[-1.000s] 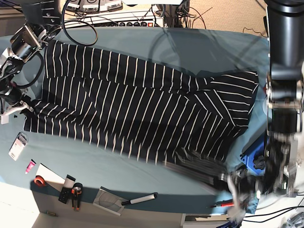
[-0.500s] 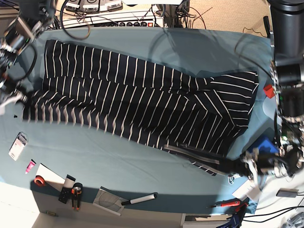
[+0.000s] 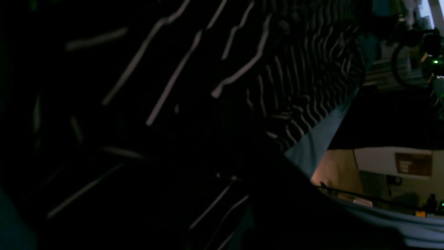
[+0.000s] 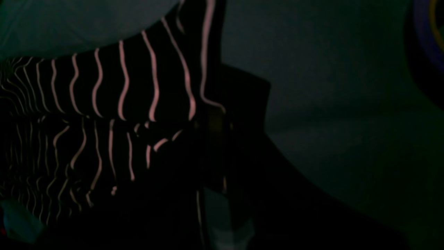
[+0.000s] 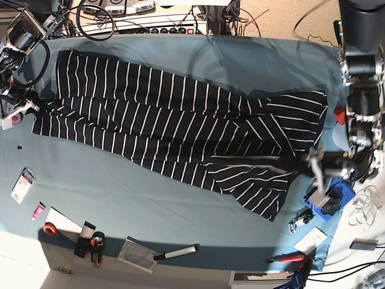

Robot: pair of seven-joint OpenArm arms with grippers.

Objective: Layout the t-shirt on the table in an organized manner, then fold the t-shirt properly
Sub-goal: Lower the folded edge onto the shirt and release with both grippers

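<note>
Two dark wrist views show us the soft black t-shirt with thin white stripes [image 3: 208, 86], wavy and close; both claws are shut on it. From above, it lies long across the flat teal-blue cloth table [image 5: 150, 205], both claws [image 5: 314, 159] [image 5: 27, 102] at its ends.

Base looks straight down; wrist cameras hug the t-shirt [image 5: 180, 132]
</note>
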